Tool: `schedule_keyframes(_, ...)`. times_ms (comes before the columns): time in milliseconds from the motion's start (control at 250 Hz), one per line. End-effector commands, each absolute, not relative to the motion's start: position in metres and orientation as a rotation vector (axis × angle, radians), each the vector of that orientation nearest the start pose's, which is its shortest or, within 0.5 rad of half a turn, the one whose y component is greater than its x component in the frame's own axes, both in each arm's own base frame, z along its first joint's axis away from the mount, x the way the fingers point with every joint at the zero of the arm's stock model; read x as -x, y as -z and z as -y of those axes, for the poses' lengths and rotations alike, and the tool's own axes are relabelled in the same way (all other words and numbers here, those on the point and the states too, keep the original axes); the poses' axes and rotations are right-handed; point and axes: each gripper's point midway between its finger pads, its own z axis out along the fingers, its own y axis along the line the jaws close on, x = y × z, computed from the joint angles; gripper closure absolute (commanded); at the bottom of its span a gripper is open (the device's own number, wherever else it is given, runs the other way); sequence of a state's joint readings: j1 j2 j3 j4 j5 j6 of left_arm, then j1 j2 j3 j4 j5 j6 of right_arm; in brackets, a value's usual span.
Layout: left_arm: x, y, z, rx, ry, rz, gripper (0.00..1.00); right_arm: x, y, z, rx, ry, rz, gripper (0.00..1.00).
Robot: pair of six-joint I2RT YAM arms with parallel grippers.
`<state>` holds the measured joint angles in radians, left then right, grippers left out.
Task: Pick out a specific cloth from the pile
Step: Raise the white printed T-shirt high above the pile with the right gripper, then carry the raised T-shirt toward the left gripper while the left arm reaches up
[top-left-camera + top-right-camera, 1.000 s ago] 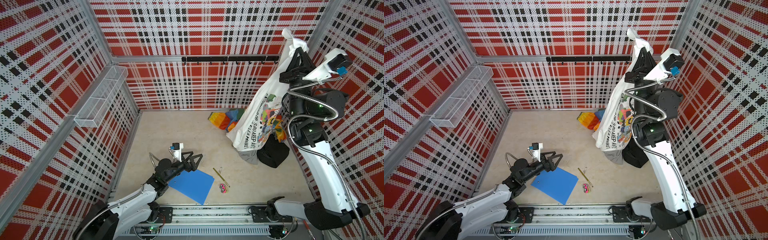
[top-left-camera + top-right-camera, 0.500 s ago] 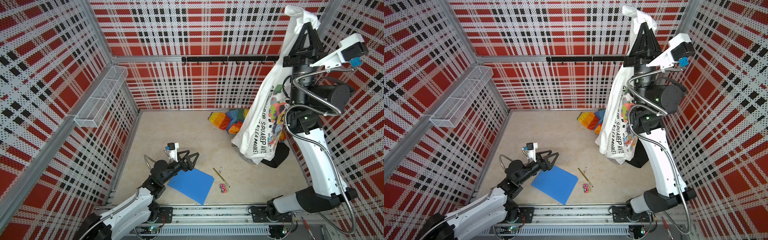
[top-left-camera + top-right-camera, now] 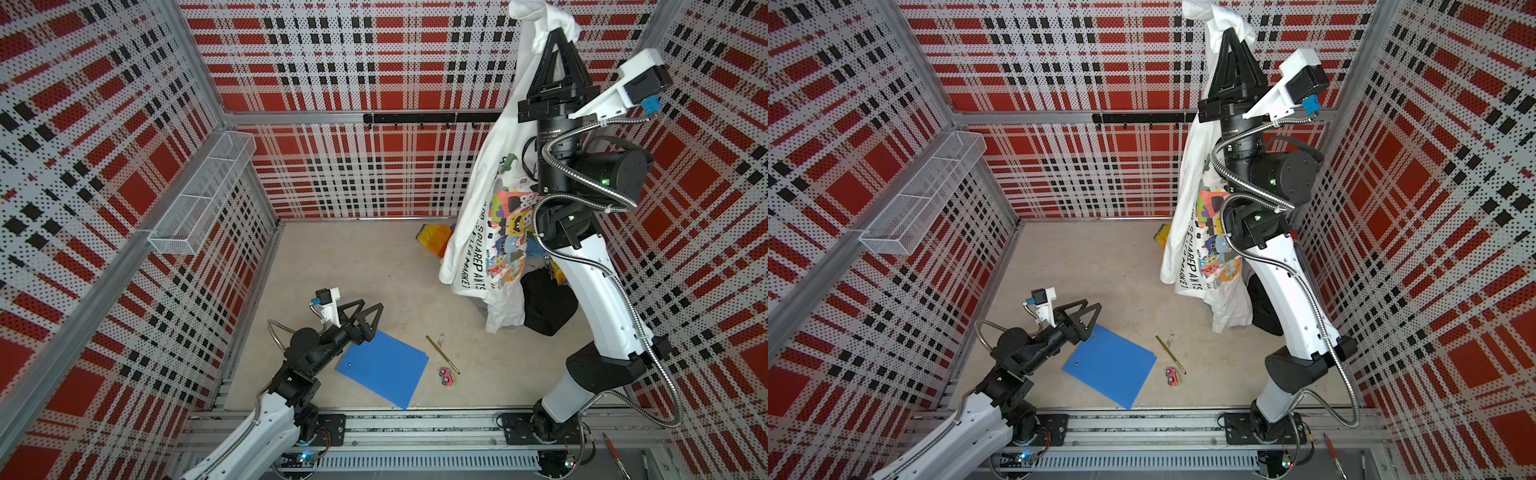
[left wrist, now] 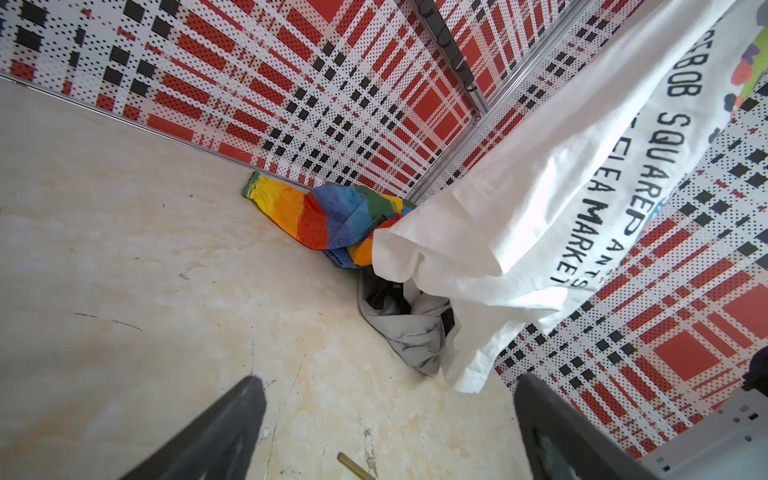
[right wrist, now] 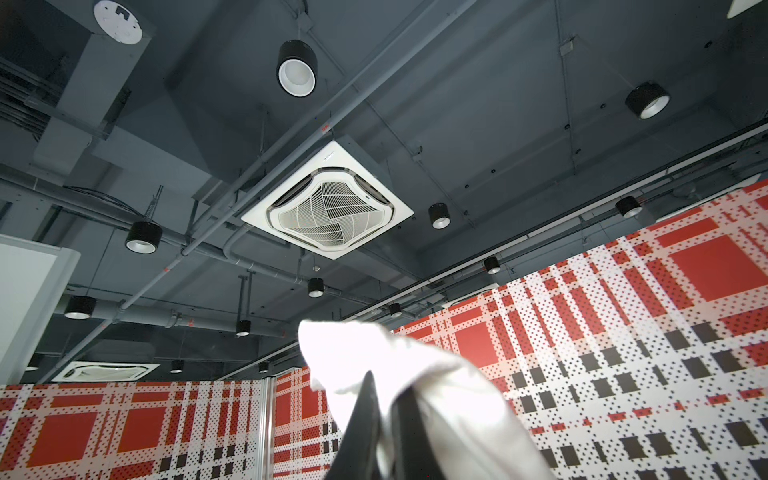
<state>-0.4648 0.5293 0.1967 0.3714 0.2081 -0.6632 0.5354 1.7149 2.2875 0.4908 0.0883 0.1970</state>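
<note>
The cloth (image 3: 478, 232), white with a cartoon graphic and black lettering, hangs full length from my right gripper (image 3: 557, 35). That gripper is raised high at the back right and shut on the cloth's top end, as the right wrist view shows with the gripper (image 5: 384, 388) pinching white fabric (image 5: 353, 353). The cloth's lower hem dangles by the pile (image 3: 544, 303) in the right rear corner, where black, rainbow-striped (image 4: 332, 216) and grey (image 4: 411, 328) pieces lie. My left gripper (image 3: 368, 307) is open and empty, low over the floor at the front left.
A blue folder (image 3: 384, 368) lies on the floor just beside my left gripper. A thin gold stick (image 3: 442, 354) and a small pink object (image 3: 446, 376) lie to its right. A wire basket (image 3: 203, 195) hangs on the left wall, and a hook rail (image 3: 432, 118) on the back wall.
My right arm has risen, drawing the cloth up and out of the pile until it hangs long. My left arm has drawn back slightly toward the front left, still open.
</note>
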Motion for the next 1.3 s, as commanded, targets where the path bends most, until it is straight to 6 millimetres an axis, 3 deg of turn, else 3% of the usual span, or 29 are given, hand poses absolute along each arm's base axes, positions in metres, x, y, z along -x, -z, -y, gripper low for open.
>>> schedule_keyframes(0,-0.24,-0.221,0.145,0.046,0.99,-1.652,0.04,-0.294,-0.783,-0.181,0.019,-0.728,-0.454,1.0)
schedule_keyframes(176,-0.236,-0.221,0.133,0.075,0.947,-1.644,0.03,-0.299,-0.78,-0.215,0.026,-0.738,-0.445,1.0)
schedule_keyframes(308,-0.231,-0.22,0.125,0.088,0.917,-1.641,0.02,-0.31,-0.767,-0.235,0.032,-0.777,-0.463,1.0)
schedule_keyframes(556,-0.227,-0.218,0.121,0.087,0.907,-1.631,0.03,-0.315,-0.76,-0.258,0.033,-0.84,-0.44,1.0)
schedule_keyframes(744,-0.229,-0.214,0.127,0.067,0.923,-1.648,0.04,-0.297,-0.767,-0.258,0.051,-0.863,-0.395,1.0)
schedule_keyframes(976,-0.235,-0.208,0.136,0.054,0.955,-1.673,0.04,-0.274,-0.782,-0.237,0.032,-0.83,-0.337,1.0)
schedule_keyframes(1105,-0.235,-0.208,0.141,0.041,0.973,-1.676,0.04,-0.276,-0.781,-0.236,0.031,-0.8,-0.357,1.0)
schedule_keyframes(1293,-0.233,-0.211,0.145,0.027,0.983,-1.668,0.06,-0.295,-0.769,-0.251,0.042,-0.79,-0.417,1.0)
